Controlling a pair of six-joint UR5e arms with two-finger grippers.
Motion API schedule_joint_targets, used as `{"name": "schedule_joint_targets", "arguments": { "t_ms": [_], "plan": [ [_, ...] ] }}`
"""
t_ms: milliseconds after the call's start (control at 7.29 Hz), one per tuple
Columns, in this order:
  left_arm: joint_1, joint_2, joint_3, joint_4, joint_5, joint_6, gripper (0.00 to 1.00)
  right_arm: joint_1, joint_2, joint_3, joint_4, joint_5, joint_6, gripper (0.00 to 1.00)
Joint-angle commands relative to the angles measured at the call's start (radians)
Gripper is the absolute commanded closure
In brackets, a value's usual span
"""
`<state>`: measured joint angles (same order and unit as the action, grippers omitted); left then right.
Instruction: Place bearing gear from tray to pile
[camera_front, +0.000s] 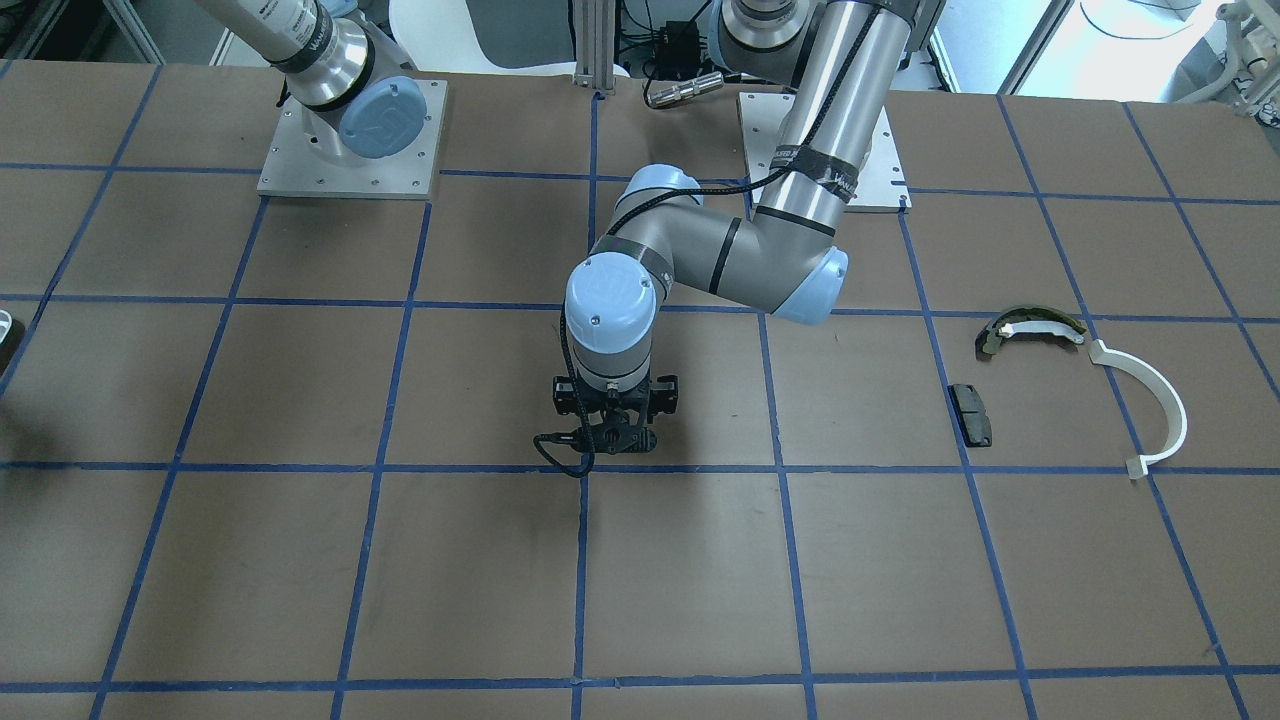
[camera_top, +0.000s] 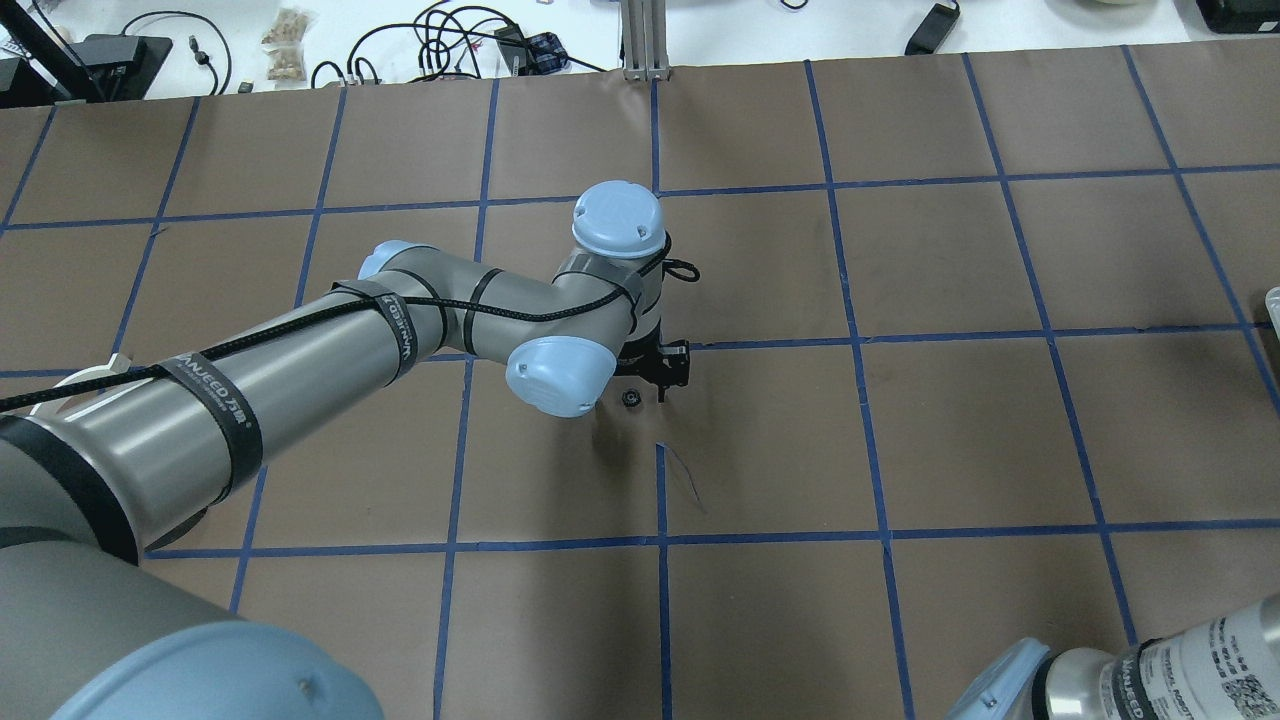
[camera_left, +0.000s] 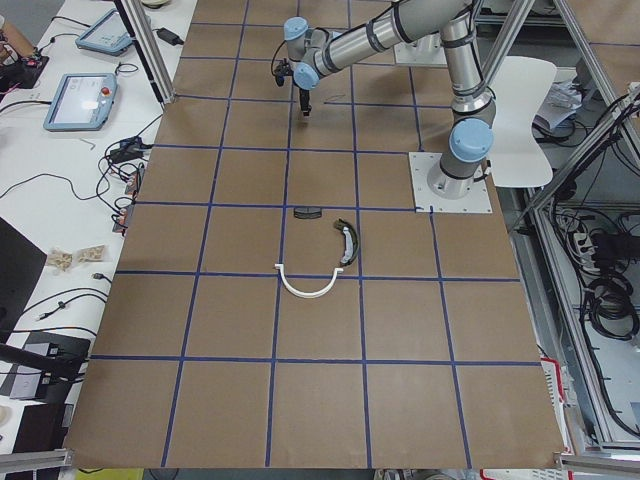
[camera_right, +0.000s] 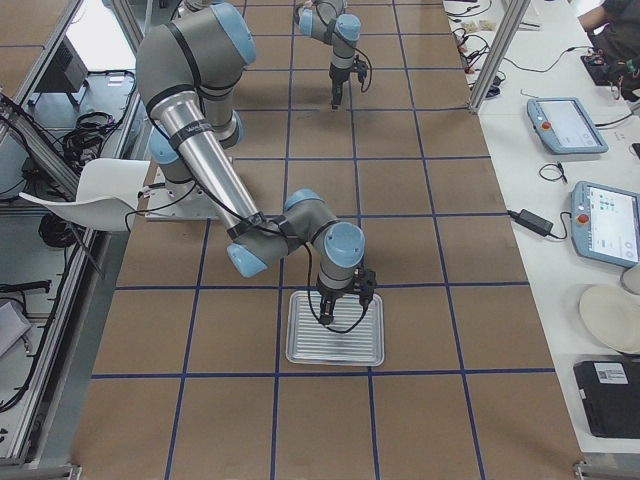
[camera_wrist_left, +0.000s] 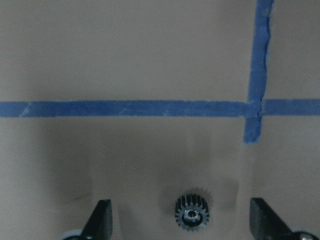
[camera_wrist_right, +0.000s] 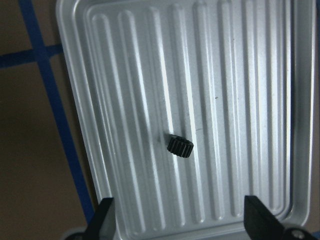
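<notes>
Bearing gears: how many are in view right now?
2. One gear lies on the table below the open left gripper; the other gear sits in the tray under the right gripper. More may be hidden.

The left arm (camera_top: 300, 350) is stretched out toward the middle of the counter (camera_top: 900, 450), elbow bent, and the left tool (camera_front: 612, 432) is pointed straight down, held low, its fingers (camera_wrist_left: 102, 220) seen spread wide apart in the wrist view. The right arm (camera_right: 215, 170) is reached toward its own end of the counter, bent sharply at the elbow, and the right tool (camera_right: 342, 303) is likewise aimed straight down from a vertical wrist, its fingers (camera_wrist_right: 104, 217) held just as wide apart.
</notes>
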<state>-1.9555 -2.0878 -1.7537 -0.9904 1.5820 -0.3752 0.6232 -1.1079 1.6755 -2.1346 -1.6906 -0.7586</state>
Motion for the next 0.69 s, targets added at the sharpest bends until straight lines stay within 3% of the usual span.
{"name": "schedule_joint_targets", "arguments": {
  "t_ms": [0, 137, 412, 549],
  "plan": [
    [-0.002, 0.0, 0.0, -0.001, 0.001, 0.006, 0.95, -0.003, 0.064, 0.0, -0.056, -0.001, 0.005, 0.09],
    [-0.002, 0.0, 0.0, 0.001, 0.001, 0.006, 1.0, -0.003, 0.071, 0.0, -0.083, 0.0, 0.005, 0.09],
    [0.001, 0.021, 0.005, 0.001, 0.006, 0.053, 1.0, -0.003, 0.097, -0.013, -0.102, 0.025, 0.008, 0.09],
    [0.03, 0.041, 0.017, -0.028, 0.062, 0.079, 1.0, -0.003, 0.115, -0.022, -0.102, 0.028, 0.008, 0.1]
  ]
}}
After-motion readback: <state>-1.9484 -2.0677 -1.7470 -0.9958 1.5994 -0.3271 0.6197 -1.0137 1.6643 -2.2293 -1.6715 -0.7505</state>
